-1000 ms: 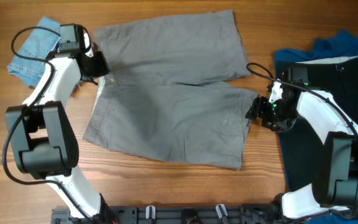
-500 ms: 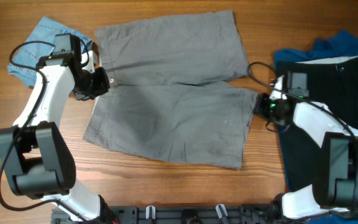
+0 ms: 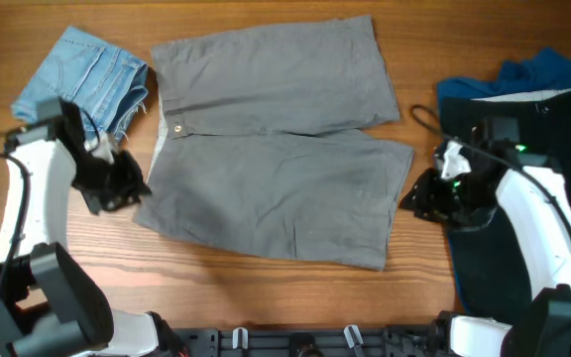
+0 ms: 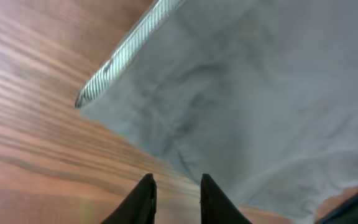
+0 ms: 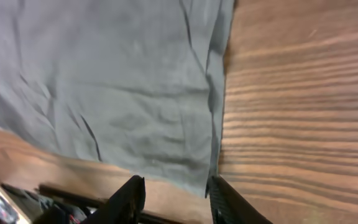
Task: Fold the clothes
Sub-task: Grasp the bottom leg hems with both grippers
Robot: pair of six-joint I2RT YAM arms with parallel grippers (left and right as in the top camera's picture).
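Overhead: a pair of grey fabric shorts (image 3: 276, 149) lies spread flat in the middle of the wooden table (image 3: 266, 297), waistband toward 9 o'clock and both legs toward 3 o'clock. A small metal button (image 3: 177, 128) shows on the waistband. A folded light-blue denim garment (image 3: 87, 74) sits at 10 o'clock of the shorts, just beside them. A pile of dark blue and black clothes (image 3: 533, 129) lies at 3 o'clock, apart from the shorts. The left gripper (image 3: 119, 186) hangs at the shorts' 8 o'clock corner, at the waistband's near end. The right gripper (image 3: 419, 196) is at 4 o'clock, just beside the hem of the near leg.

Left wrist: the left gripper (image 4: 176, 199) shows its two dark fingertips (image 4: 143, 198) slightly apart at 6 o'clock, with bare wood between them and nothing held. The grey fabric shorts (image 4: 247, 93) fill the frame from 12 to 4 o'clock, and the ribbed waistband edge (image 4: 122, 57) runs toward 11 o'clock.

Right wrist: the right gripper (image 5: 176, 199) has its fingers (image 5: 126, 198) partly open at 6 o'clock. The corner of the shorts' (image 5: 117, 81) hem reaches down between them, close to the right-hand finger. Whether it touches, the picture does not settle. Bare wooden table (image 5: 297, 93) fills the 3 o'clock side.
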